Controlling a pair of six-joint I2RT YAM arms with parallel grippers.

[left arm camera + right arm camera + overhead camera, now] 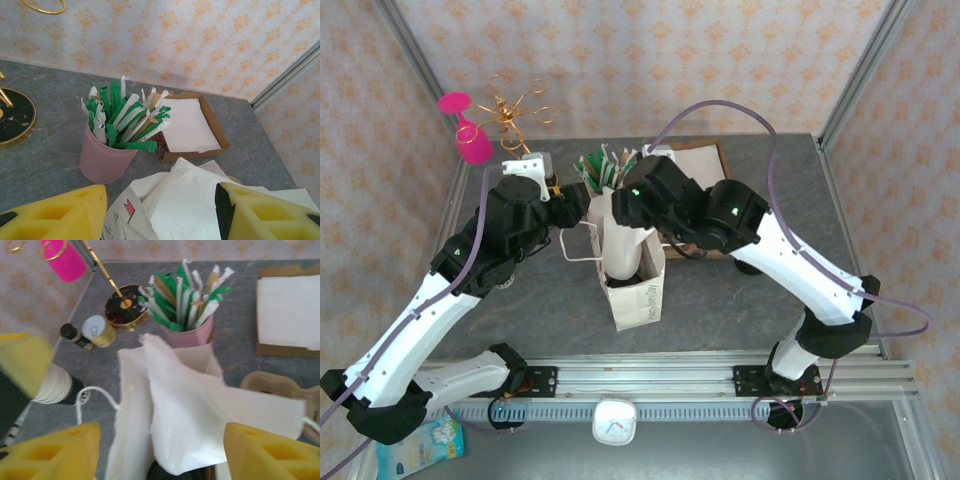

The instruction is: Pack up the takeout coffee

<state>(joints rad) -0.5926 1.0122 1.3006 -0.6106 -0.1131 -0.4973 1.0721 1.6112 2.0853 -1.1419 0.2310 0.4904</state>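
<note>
My left gripper (161,205) and right gripper (160,440) both stand spread over the paper bag (638,290). The takeout coffee (167,473), I believe, is the dark lid at the bottom centre of the right wrist view, inside the bag. It is a thin, crushable cup; I would hold it gently below the lid.

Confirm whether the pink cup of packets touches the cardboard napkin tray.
Apart. Right wrist view shows bare grey table between the pink cup and the cardboard tray.

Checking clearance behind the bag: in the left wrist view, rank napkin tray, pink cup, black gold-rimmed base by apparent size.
1. napkin tray
2. pink cup, nearly alike
3. black gold-rimmed base, cropped by the frame, so unsure
</note>
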